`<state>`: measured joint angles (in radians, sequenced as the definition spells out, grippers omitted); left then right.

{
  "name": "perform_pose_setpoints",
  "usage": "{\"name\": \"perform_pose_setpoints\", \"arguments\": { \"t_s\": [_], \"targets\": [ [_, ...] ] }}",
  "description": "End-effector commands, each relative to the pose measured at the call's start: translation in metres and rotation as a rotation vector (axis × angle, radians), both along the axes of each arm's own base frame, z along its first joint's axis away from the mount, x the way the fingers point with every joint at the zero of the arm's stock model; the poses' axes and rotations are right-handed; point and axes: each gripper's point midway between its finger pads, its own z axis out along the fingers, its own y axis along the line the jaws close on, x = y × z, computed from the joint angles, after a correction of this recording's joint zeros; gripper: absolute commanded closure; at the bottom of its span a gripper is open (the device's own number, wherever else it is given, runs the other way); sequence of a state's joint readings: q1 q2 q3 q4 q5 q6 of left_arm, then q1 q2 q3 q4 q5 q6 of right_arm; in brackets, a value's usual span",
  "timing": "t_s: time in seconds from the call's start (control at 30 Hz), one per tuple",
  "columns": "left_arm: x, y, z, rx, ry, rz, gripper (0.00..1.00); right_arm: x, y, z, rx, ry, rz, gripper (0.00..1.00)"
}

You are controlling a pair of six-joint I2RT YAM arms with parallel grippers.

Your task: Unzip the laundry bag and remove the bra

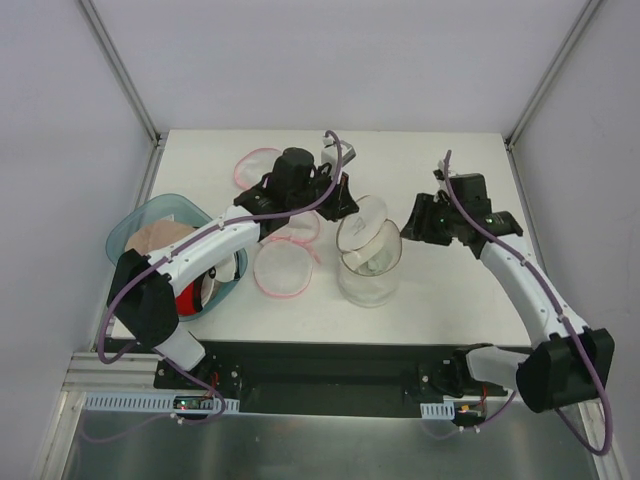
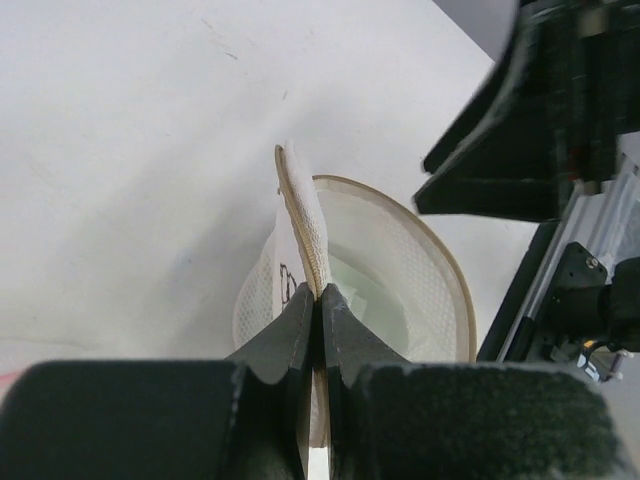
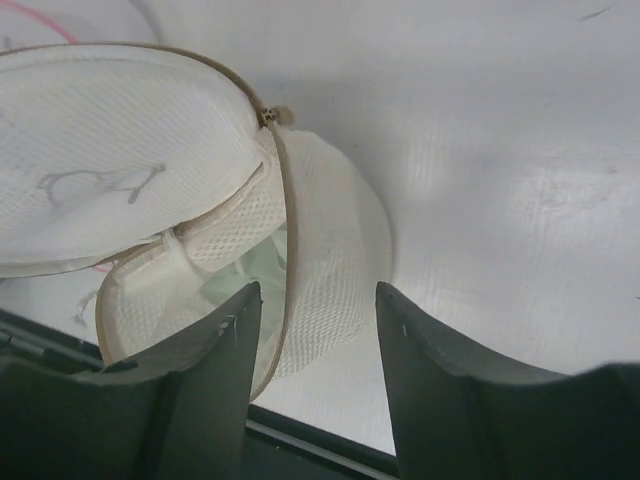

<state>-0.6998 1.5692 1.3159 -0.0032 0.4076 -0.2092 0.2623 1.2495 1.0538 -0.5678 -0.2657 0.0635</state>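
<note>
The cream mesh laundry bag (image 1: 370, 255) stands open like a clamshell in the middle of the table, its tan zip trim parted. My left gripper (image 1: 345, 205) is shut on the bag's upper flap (image 2: 305, 235) and holds it up. The pale greenish bra (image 3: 250, 275) lies inside the lower half; it also shows in the left wrist view (image 2: 365, 290). My right gripper (image 3: 315, 305) is open, its fingers still short of the rim of the lower half (image 3: 330, 250); in the top view it (image 1: 415, 222) sits just right of the bag.
Pink-rimmed round mesh pouches (image 1: 285, 268) lie left of the bag, one more (image 1: 255, 165) behind the left arm. A teal bin (image 1: 140, 225) at the far left holds a peach-beige cloth (image 1: 165, 240) and a red item (image 1: 188, 298).
</note>
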Motion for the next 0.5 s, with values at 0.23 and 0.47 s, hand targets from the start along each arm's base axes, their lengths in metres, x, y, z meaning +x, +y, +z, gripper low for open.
{"name": "perform_pose_setpoints", "arguments": {
  "t_s": [0.23, 0.47],
  "targets": [
    [0.004, 0.009, 0.020, -0.007, -0.008, 0.082, 1.00, -0.006, 0.049, 0.084, 0.086, -0.226, 0.079, 0.67],
    [-0.003, 0.015, 0.014, 0.000, 0.003, 0.083, 1.00, -0.022, 0.093, 0.008, 0.063, -0.022, 0.214, 0.64]
  ]
}}
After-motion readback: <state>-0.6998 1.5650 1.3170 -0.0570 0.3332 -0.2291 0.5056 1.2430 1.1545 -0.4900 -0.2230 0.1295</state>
